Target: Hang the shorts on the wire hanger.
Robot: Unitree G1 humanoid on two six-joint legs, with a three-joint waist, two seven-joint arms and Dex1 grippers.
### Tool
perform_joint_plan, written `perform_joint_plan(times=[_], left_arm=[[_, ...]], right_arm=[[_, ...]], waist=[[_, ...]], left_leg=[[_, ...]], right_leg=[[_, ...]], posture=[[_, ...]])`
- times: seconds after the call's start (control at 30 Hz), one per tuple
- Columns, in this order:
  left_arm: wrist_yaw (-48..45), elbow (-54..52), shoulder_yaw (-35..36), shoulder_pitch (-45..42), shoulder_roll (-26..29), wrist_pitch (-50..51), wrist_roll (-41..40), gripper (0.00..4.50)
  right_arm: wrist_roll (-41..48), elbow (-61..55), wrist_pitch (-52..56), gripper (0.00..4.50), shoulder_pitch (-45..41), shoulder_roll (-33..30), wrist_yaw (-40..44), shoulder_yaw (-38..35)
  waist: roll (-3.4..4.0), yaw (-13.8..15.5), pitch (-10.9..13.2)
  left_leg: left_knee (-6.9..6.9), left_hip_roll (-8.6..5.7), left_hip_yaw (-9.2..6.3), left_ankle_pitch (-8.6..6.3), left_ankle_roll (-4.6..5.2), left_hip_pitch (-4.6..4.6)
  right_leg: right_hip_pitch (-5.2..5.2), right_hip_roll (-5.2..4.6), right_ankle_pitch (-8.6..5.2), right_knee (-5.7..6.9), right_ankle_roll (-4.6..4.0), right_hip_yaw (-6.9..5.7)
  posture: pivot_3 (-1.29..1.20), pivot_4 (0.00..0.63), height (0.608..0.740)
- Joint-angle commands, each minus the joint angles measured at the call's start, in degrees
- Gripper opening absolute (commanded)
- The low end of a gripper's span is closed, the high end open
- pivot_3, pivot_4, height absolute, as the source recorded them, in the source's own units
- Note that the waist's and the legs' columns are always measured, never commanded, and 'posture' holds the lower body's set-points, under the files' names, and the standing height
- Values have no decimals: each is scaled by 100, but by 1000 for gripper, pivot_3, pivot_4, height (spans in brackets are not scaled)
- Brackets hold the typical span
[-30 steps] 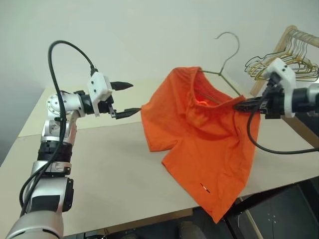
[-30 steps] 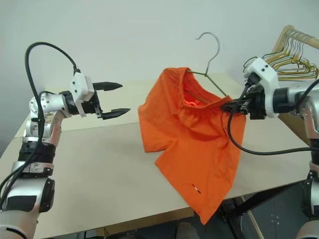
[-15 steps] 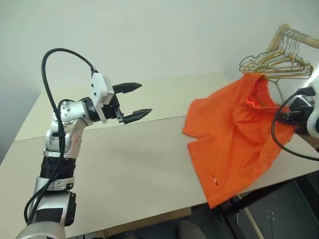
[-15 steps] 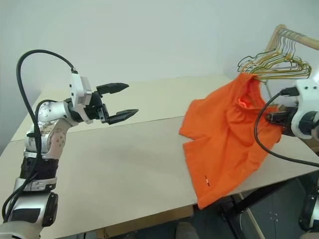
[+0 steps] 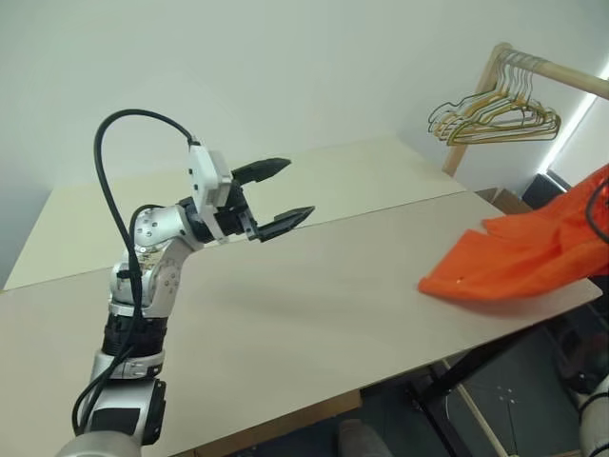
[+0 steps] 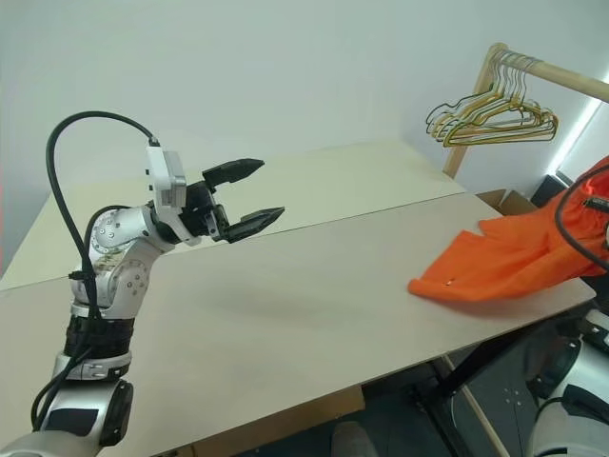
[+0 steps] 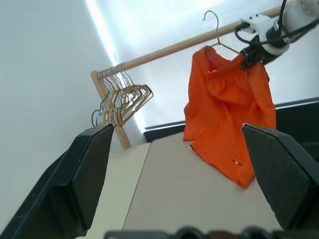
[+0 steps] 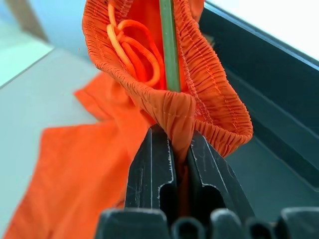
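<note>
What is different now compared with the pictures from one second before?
The right gripper, shut on the waistband, carried the shorts and the wire hanger away to the right, toward the wooden rail; a leg drags on the table edge. The head camera turned right. The left gripper stayed open and empty, moving clearly to the right.

A pale beige table [image 5: 314,305] made of two butted tops is set against a plain white wall [image 5: 285,67]. At its far right corner a wooden rack [image 5: 495,71] is hung with bunched yellow and green hangers [image 5: 490,119], and daylight is let in beside it
</note>
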Motion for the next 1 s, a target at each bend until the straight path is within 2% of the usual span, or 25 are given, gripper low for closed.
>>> perform_joint_plan(times=[0.03, 0.27, 0.57, 0.8, 1.0], left_arm=[[242, -375, 52, 125, -58, 53, -120, 4471], [638, -580, 85, 316, -399, 25, -264, 4471], [763, -682, -81, 464, -487, -48, -124, 4471], [730, -652, -53, 439, -442, -109, -131, 4471], [631, -751, -91, 532, -489, -188, -234, 4471]], right_arm=[[-70, 467, -871, 0, -482, 38, -596, -242], [114, 2382, -2227, 0, -1128, -302, -959, -221], [547, 4765, -3670, 0, -1895, -1054, -1011, -252], [851, 5765, -4356, 0, -2228, -1350, -1101, -240], [1451, 6169, -4661, 0, -2181, -1468, -1320, -646]], waist=[[1, -27, 1], [5, -29, 5], [12, -17, 12], [19, -19, 16], [19, 9, 16]], left_leg=[[-2, 1, 0, 0, 0, 12], [-22, -2, 1, -4, 8, 57], [-45, -22, -1, -9, 17, 60], [-47, -22, 6, -19, 35, 58], [-50, -20, 6, -20, 35, 52]], right_leg=[[11, 2, 0, -1, 0, 1], [67, 1, -4, -20, 6, 4], [69, 30, -28, -32, 42, 115], [72, 25, -27, -53, 51, 125], [73, 25, -27, -65, 54, 122]], posture=[[-224, 0, 740], [-204, 0, 740], [-190, 0, 740], [-179, 0, 740], [-174, 0, 740]])
